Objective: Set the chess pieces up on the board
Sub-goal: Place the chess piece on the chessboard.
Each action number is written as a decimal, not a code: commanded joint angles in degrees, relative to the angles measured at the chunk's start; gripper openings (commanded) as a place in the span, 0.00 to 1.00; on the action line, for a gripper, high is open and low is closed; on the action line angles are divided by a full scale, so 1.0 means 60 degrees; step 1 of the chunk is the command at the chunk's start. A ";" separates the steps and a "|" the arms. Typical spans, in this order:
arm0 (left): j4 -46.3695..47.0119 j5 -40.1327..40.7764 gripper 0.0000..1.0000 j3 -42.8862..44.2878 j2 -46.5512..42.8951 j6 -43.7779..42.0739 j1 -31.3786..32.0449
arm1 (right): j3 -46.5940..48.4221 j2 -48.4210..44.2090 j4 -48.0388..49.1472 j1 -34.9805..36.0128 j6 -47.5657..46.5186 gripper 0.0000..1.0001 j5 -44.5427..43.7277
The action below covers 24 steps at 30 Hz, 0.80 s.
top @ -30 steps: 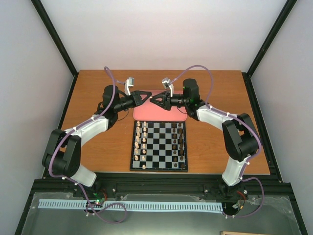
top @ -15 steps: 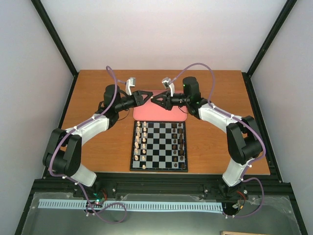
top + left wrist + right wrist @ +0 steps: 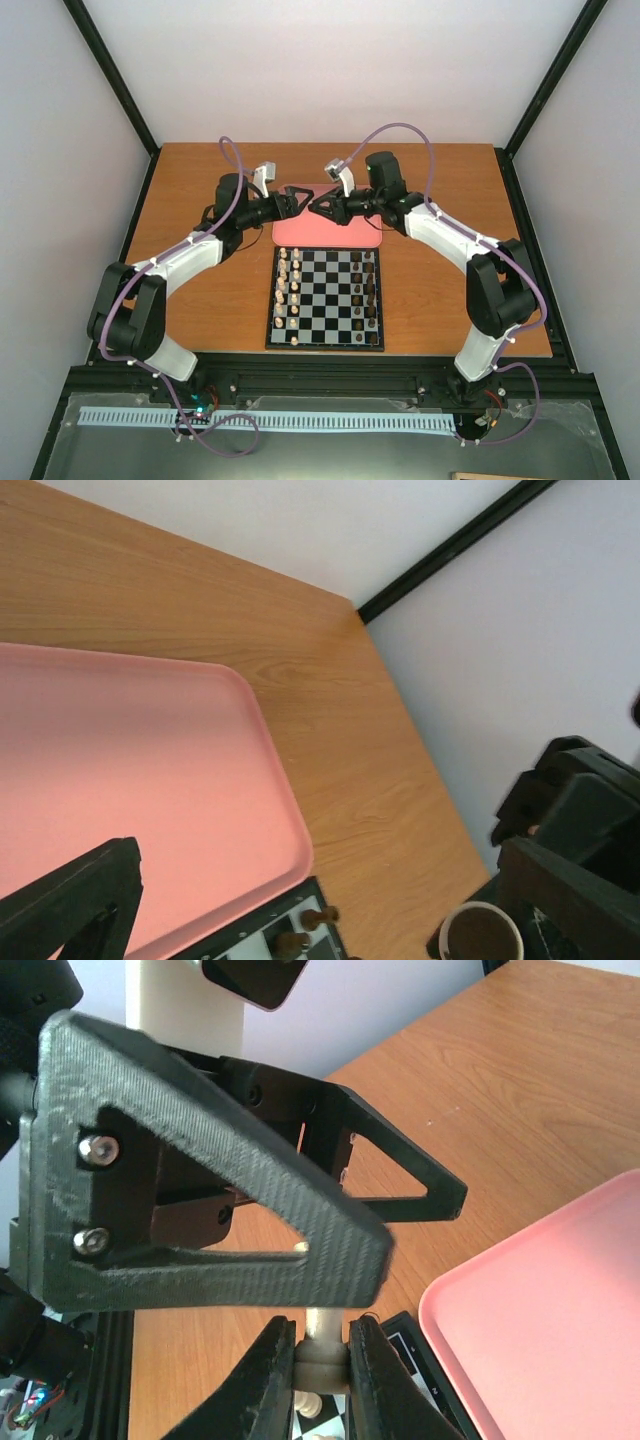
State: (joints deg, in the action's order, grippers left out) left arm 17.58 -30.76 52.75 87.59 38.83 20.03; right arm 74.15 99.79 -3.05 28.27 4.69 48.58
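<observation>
Left gripper (image 3: 298, 194) has sprung wide since earlier; right gripper (image 3: 317, 207) pinches a cream piece (image 3: 320, 1352) above tray (image 3: 335, 236), 12 o'clock of board (image 3: 330, 302) — cream pieces (image 3: 290, 290) line its 9 o'clock side; this one apparently remains unplaced.

left hand (image 3: 295, 198) + right hand (image 3: 319, 207): tips nearly meeting above pink tray (image 3: 350, 236) | tray: 12 o'clock of board (image 3: 325, 302) | cream chess pieces (image 3: 289, 292): board's 9 o'clock files | dark pieces (image 3: 370, 290): 3 o'clock files

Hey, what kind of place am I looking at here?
Probably a robotics lab test cell: a wooden table boxed in by plain white panels, two robot arms bolted at its near edge, and a small chessboard set between them.
</observation>
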 commanded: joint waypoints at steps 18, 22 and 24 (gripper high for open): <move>-0.3214 0.3059 1.00 0.0729 -0.2221 -0.2230 -0.0175 | 0.1895 -0.0135 -0.4865 0.1607 -0.0422 0.08 -0.4960; -0.3486 0.4246 1.00 0.0515 -0.2129 -0.2353 -0.0187 | 0.2713 -0.0191 -0.6152 0.2463 -0.0320 0.08 -0.6086; -0.3637 0.4871 1.00 0.0387 -0.2045 -0.2376 -0.0227 | 0.2850 -0.0239 -0.6670 0.2988 -0.0170 0.08 -0.6581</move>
State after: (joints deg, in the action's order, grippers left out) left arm -0.10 -10.52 55.68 74.48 27.09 19.16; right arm 88.51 99.77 -33.85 41.39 2.55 17.45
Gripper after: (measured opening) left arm 0.997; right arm 0.131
